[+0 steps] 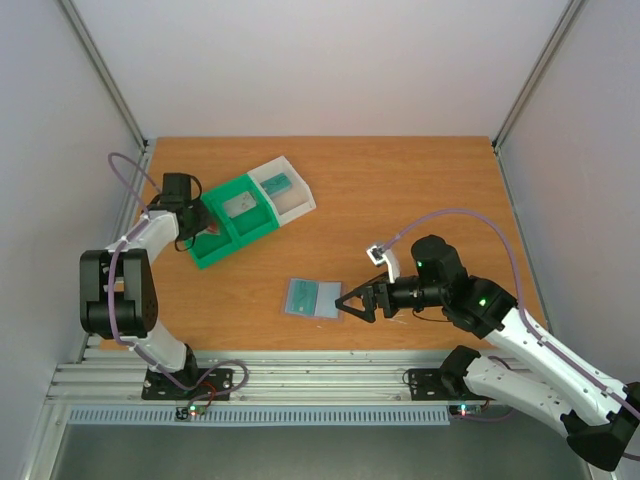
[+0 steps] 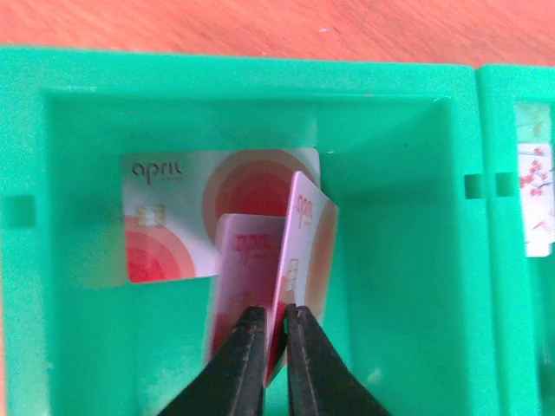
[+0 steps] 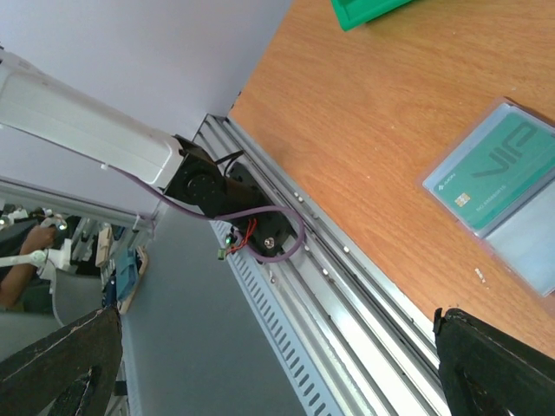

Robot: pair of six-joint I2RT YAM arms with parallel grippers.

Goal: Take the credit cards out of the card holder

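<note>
In the left wrist view my left gripper [image 2: 276, 325] is shut on the lower edge of a pale credit card with a red blotch [image 2: 305, 247]. The card stands on edge inside a compartment of the green tray [image 2: 260, 74]. Another pale card [image 2: 199, 212] lies flat on that compartment's floor, and a pinkish one [image 2: 243, 269] leans by the held card. The blue-grey card holder [image 1: 313, 297] lies open on the table with a teal card [image 3: 490, 169] in one panel. My right gripper [image 1: 352, 302] hovers just right of the holder, open and holding nothing.
The green tray [image 1: 250, 232] sits at the back left and joins a white section [image 1: 296, 205] that holds a teal card [image 1: 278, 185]. A neighbouring compartment holds a floral card [image 2: 538, 186]. The metal rail [image 3: 347, 286] runs along the table's near edge.
</note>
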